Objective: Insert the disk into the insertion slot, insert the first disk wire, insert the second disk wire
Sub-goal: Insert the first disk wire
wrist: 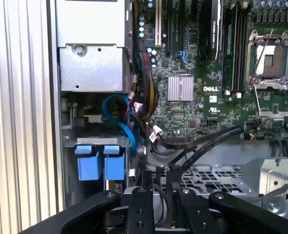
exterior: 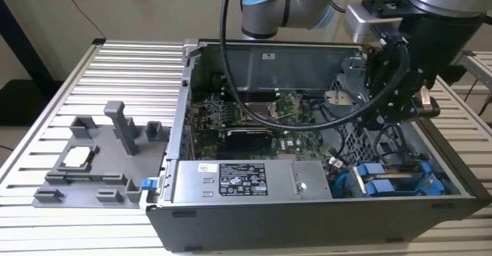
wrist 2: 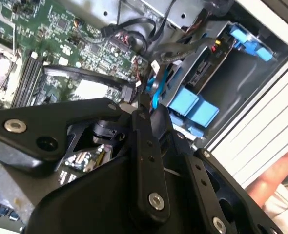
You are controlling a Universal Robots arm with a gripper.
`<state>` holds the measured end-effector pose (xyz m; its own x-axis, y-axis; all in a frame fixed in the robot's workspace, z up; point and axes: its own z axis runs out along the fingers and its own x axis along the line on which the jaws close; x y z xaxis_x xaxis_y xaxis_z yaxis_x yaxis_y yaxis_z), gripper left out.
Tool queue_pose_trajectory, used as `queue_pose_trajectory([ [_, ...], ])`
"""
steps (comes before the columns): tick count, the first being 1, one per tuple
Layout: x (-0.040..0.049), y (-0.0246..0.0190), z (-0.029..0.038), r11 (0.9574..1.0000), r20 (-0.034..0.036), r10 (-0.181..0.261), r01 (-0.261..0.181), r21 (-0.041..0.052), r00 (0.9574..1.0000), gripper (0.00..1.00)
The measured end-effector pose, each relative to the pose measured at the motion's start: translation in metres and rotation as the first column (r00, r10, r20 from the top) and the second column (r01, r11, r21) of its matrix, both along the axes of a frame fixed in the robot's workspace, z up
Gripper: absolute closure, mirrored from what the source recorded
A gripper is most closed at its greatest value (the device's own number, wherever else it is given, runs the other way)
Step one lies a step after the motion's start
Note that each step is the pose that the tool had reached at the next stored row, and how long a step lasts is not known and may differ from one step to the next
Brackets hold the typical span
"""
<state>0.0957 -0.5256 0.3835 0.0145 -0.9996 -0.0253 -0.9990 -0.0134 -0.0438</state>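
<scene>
Exterior view, from its left: a grey moulded fixture [exterior: 100,152] sits on the ribbed surface [exterior: 115,60], well apart from the work. Next is the open computer case [exterior: 307,227], with the power supply [exterior: 307,182] along its near side. Its white label [exterior: 242,179] carries black print too fine for me to make out. Towards that view's right, the disk [exterior: 382,187] already lies in the insertion slot [exterior: 400,172], blue frame showing.

In the second wrist view my gripper [wrist 2: 140,105] looks part open, with no disk wire held yet, just beside the blue tabs. The motherboard [wrist: 197,112] bears white lettering, which I leave unread.

I judge the plug could meet its socket skewed, or the thin wire could twist in my grasp, because loose cables [wrist: 144,95] crowd the bay.
</scene>
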Motion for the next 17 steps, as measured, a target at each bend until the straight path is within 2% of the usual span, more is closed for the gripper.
queue_pose_trajectory([
  [4,-0.0009,0.003,-0.0019,0.9991,0.003,0.041,-0.041,-0.0002,0.9991,0.74],
  [7,-0.0049,0.0074,-0.0045,0.9989,0.0113,0.048,-0.048,-0.0001,0.9988,0.74],
  [9,-0.007,0.0105,-0.0062,0.9989,0.019,0.048,-0.048,-0.0002,0.9987,0.74],
  [14,-0.0084,0.0127,-0.011,0.9989,0.0443,0.048,-0.048,-0.0004,0.9979,0.74],
  [17,-0.0099,0.0137,-0.0127,0.9989,0.0531,0.048,-0.048,-0.0007,0.9974,0.74],
])
